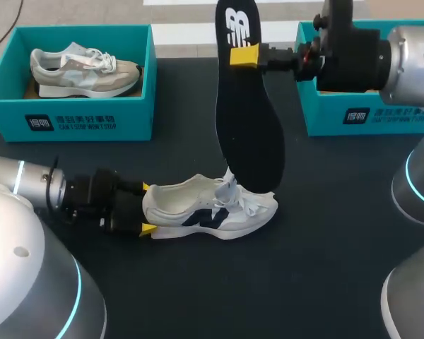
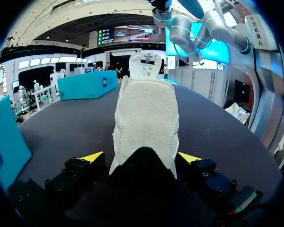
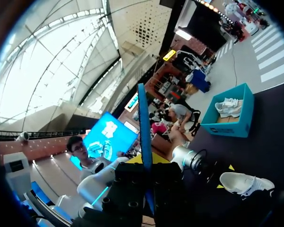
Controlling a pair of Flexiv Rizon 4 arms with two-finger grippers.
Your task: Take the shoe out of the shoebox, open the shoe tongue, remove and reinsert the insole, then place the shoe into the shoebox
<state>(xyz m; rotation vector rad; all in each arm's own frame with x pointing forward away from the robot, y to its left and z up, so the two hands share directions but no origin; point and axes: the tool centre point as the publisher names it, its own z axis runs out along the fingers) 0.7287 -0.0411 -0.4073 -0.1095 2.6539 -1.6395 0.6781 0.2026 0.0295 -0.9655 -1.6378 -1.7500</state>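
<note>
I have the shoe (image 1: 212, 212) out of its box, standing on its sole on the dark table (image 1: 339, 268) at about 6 o'clock from the table's middle. Its heel points to 9 o'clock and its toe to 3 o'clock. It is off-white with a dark navy side mark, a pale sole and loose white laces. In the left wrist view the heel (image 2: 146, 123) is a cream, fuzzy panel, and the tongue (image 2: 146, 66) stands raised beyond it with a label on its inner face.

My left gripper (image 1: 145, 208) comes in low from 8 o'clock, set fairly wide, with one yellow tip on each side of the heel, clamping it.

My right gripper (image 1: 246, 56) reaches in from 2 o'clock and is pinched narrow on the insole (image 1: 244, 120), gripping it close to its heel end. The insole hangs upright in the air. It is black with a white mark at the top, and its broad toe end hangs down over the shoe's laces; I cannot tell whether the two touch. From the right wrist it shows edge-on as a thin blue strip (image 3: 144, 142) between the fingers.

A teal shoebox (image 1: 71, 116) at 10 o'clock holds a second, beige-and-grey shoe (image 1: 85, 70). Another teal box (image 1: 367, 116) sits at 2 o'clock, partly hidden by my right arm.
</note>
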